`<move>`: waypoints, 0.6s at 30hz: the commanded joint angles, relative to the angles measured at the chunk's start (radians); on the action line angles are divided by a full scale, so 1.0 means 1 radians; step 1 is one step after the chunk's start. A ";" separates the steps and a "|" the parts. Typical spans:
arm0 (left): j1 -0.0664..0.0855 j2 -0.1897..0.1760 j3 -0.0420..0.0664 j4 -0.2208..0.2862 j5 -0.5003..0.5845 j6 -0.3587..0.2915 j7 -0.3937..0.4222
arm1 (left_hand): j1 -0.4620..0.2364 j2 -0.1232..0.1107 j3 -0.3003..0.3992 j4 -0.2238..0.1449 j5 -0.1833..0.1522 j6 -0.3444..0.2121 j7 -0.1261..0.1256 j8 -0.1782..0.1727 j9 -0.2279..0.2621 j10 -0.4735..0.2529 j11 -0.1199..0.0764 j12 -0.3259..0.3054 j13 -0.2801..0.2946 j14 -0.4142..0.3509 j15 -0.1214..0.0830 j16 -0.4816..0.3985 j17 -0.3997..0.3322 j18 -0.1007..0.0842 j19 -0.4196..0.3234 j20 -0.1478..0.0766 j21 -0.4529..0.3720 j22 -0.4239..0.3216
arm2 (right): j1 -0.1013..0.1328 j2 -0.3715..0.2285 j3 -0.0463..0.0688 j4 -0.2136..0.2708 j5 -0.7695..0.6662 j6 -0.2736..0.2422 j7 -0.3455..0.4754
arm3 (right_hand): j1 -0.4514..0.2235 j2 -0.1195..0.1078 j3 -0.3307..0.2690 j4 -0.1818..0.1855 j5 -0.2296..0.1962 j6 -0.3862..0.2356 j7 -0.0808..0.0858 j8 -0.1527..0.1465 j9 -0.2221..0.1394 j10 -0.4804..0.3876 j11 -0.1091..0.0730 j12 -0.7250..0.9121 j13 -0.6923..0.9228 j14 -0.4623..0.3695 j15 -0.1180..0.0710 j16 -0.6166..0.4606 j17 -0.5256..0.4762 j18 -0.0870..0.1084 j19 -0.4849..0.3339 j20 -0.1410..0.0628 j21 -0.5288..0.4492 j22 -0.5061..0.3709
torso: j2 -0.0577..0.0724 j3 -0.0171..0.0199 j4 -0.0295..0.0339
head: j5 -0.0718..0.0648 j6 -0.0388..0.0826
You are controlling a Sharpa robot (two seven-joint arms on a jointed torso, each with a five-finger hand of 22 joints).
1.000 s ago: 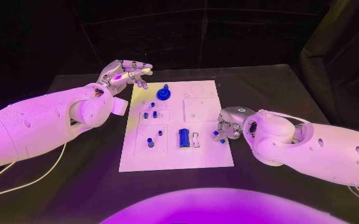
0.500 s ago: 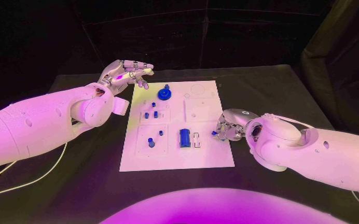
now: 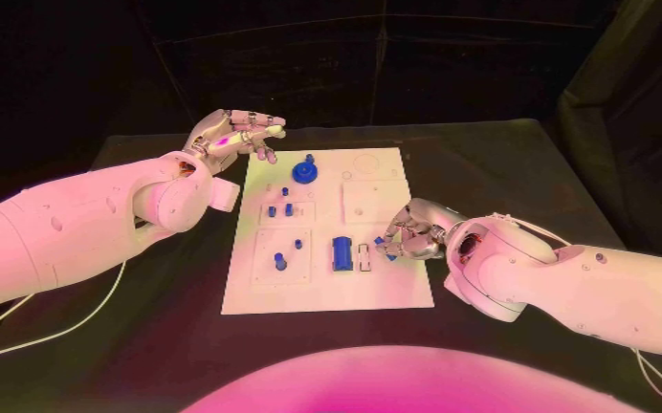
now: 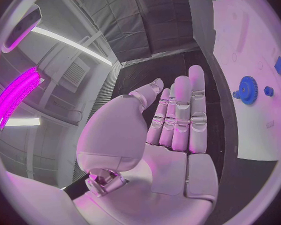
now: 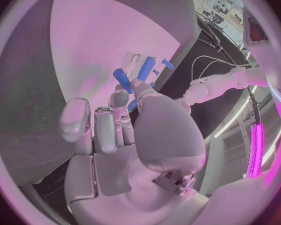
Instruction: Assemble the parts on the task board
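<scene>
Black table (image 3: 511, 160), frame centre: white task board (image 3: 386, 284). Right hand (image 3: 408, 232) pinching small blue peg (image 5: 122, 80); light, rigid, slippery; grip mid-shaft. Left hand (image 3: 234, 134) empty, fingers apart.

Readable text: none is showing in any view.
Task board (image 3: 375, 289): no lettering, label or number is standing out on its white face; faint outlines are showing but nothing legible.
Parts (image 3: 338, 254): the blue pieces are carrying no legible marks.
Arms and hands: no brand or sign is reading on the white shells or silver fingers.
Counter (image 3: 524, 160): its black surface is bearing no writing.
</scene>
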 commanded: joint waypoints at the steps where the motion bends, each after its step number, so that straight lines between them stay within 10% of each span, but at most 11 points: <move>1: 0.001 0.001 0.001 0.002 0.003 0.012 0.002 | 0.010 -0.003 -0.002 -0.005 -0.002 -0.006 0.002 0.006 -0.001 -0.007 0.000 0.005 0.001 -0.005 0.002 0.006 -0.001 0.005 0.007 -0.001 -0.004 -0.001 | 0.001 0.010 0.000 -0.004 0.073 -0.009 0.002 | -0.017 -0.012 0.017 0.005 0.017 0.013 -0.004 0.001 0.005 0.013 -0.001 0.016 0.016 0.055 -0.009 0.008 0.009 -0.019 0.009 -0.002 0.005 0.005 | 0.000 -0.0004 0.0003 | -0.001 -0.002; 18: 0.001 0.004 0.001 0.003 0.003 0.014 0.000 | 0.010 -0.003 -0.002 -0.005 -0.002 -0.006 0.002 0.006 -0.001 -0.007 0.000 0.005 0.001 -0.005 0.002 0.006 -0.001 0.005 0.007 -0.001 -0.004 -0.001 | 0.001 0.081 0.000 -0.051 0.074 0.048 -0.048 | -0.062 -0.018 0.048 0.010 0.048 0.040 -0.013 0.007 0.016 0.056 -0.009 0.079 0.081 0.065 -0.015 0.043 0.065 -0.024 0.020 -0.005 0.020 0.033 | 0.002 0.0000 0.0014 | 0.002 -0.005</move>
